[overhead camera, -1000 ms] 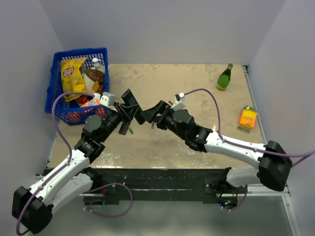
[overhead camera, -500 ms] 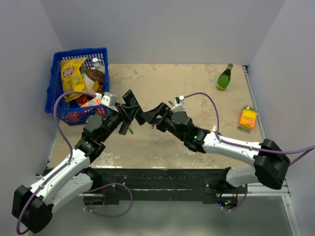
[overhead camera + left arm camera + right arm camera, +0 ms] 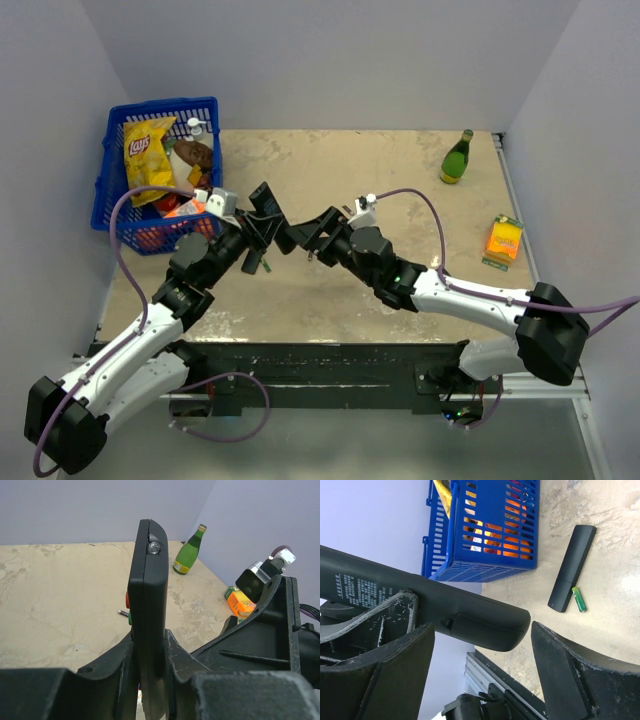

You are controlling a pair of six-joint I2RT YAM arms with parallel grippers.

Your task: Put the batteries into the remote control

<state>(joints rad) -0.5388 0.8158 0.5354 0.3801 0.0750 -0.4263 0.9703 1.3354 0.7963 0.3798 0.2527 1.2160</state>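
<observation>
**Left arm** (image 3: 150, 330): rises from the near-left base, bent at the elbow, forearm angled up and right toward the middle of the desk (image 3: 340, 170).

**Left gripper** (image 3: 262, 225): clamped on the remote control (image 3: 147, 595), which it holds off the desk. In the left wrist view the remote stands edge-on between the fingers, free end pointing away.

**Right arm** (image 3: 470, 298): stretched low from the near-right base, wrist aimed left, facing the left gripper.

**Right gripper** (image 3: 300, 237): jaws spread wide on either side of the remote's free end, with a gap showing at the right finger.

**Batteries** (image 3: 578, 599): more than one in view, a green one flat on the desk, just beside the end of a slim black bar (image 3: 571, 567).

**Surroundings:** blue basket (image 3: 160, 110) at far left, green bottle (image 3: 457, 158) at far right, orange box (image 3: 504, 240) at the right edge.
</observation>
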